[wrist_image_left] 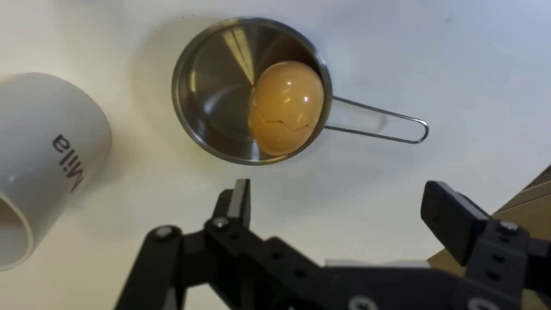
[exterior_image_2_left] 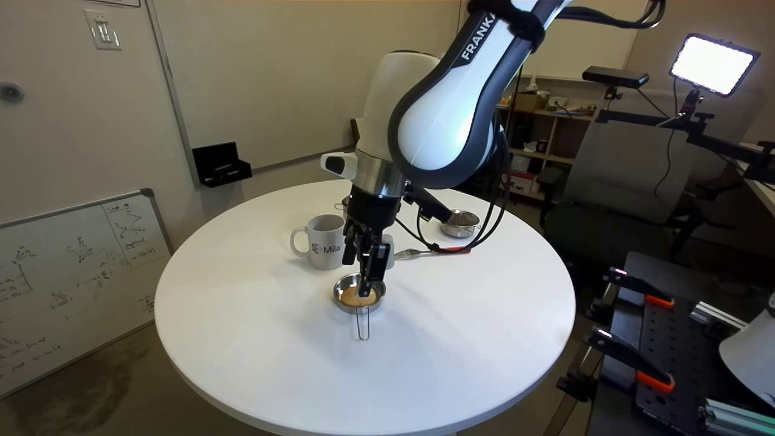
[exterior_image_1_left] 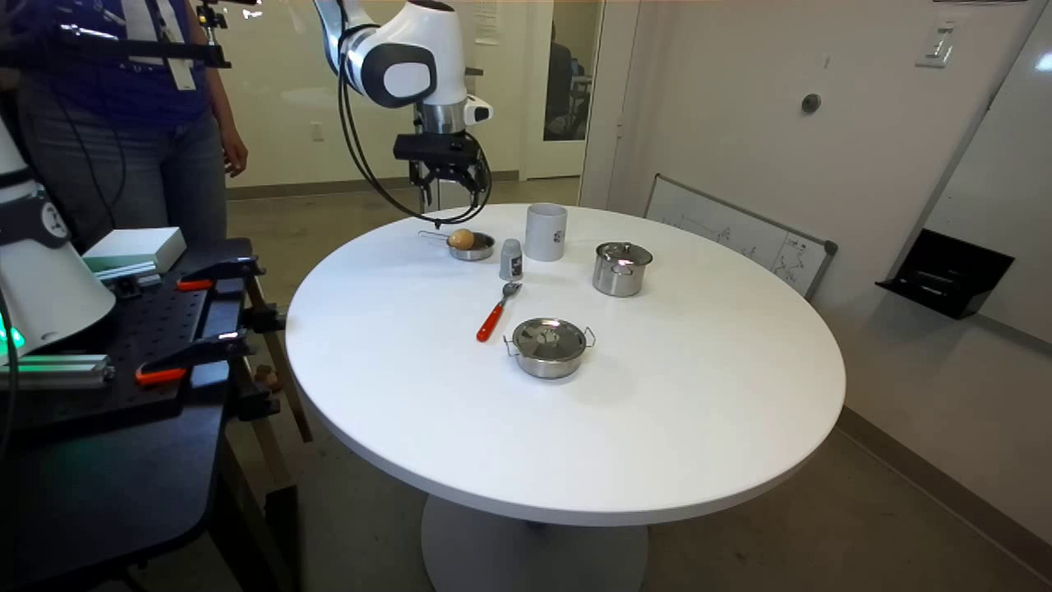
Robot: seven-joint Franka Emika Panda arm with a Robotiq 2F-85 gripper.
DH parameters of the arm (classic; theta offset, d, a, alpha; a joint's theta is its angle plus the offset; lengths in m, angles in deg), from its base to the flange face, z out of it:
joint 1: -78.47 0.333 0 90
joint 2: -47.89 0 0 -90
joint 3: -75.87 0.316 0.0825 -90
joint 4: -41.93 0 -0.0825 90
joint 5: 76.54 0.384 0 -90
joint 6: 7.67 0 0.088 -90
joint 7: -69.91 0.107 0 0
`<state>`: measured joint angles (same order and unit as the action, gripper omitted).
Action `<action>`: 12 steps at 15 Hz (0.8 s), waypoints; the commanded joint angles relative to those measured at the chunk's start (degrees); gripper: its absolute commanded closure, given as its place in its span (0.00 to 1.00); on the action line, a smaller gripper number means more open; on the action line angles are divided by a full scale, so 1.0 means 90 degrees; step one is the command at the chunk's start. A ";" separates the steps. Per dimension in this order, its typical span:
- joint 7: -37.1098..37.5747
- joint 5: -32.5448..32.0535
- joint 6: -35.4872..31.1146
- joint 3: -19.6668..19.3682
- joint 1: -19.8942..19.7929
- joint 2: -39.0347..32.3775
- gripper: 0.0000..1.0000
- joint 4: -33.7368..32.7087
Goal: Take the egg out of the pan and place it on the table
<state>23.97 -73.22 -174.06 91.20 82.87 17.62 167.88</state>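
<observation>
Near the far edge of the tabletop [exterior_image_1_left: 707, 411], as an exterior view shows it: the pan [exterior_image_1_left: 482, 253], a small shallow round steel dish, stands left of the middle, the egg [exterior_image_1_left: 461, 239] inside it.
Wire handle [exterior_image_2_left: 364, 338]: a slim loop joined to the pan, pointing toward the tabletop's near edge in an exterior view.
Egg: tan and glossy, a thin zigzag line across it; the wrist view shows it against the pan's side, where the handle joins.
Claw [wrist_image_left: 338, 198]: spread wide, its two fingers [wrist_image_left: 450, 215] well apart; it hangs above the tabletop, apart from both the pan and the egg.
Arm [exterior_image_2_left: 442, 127]: white and black, bent over the tabletop.
Mug [exterior_image_1_left: 542, 234]: pale and upright near the far edge, lettered "Mila" in the wrist view.
Bottle [exterior_image_1_left: 506, 265]: small, grey, upright, just beside the mug.
Fork [exterior_image_1_left: 491, 322]: red-handled, lying left of the middle, its head toward the bottle.
Bowl [exterior_image_1_left: 549, 363]: shiny steel, wider than the pan, with two side handles, near the middle of the tabletop.
Pot [exterior_image_1_left: 618, 279]: taller steel, between the middle and the far edge, on the right of the mug.
Person [exterior_image_1_left: 136, 111]: partly in frame beyond the left edge, dressed in blue.
Whiteboard [exterior_image_1_left: 735, 238]: marked with writing, propped low beyond the right edge.
</observation>
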 commanded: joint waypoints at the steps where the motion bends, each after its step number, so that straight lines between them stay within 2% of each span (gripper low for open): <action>1: 0.0374 -0.0619 -0.0141 -0.0115 0.0013 -0.0425 0.00 -0.0465; 12: 0.1341 -0.1497 -0.0104 -0.0495 0.0227 -0.0721 0.00 -0.0825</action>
<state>32.17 -83.66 -174.42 88.26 83.52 11.95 161.63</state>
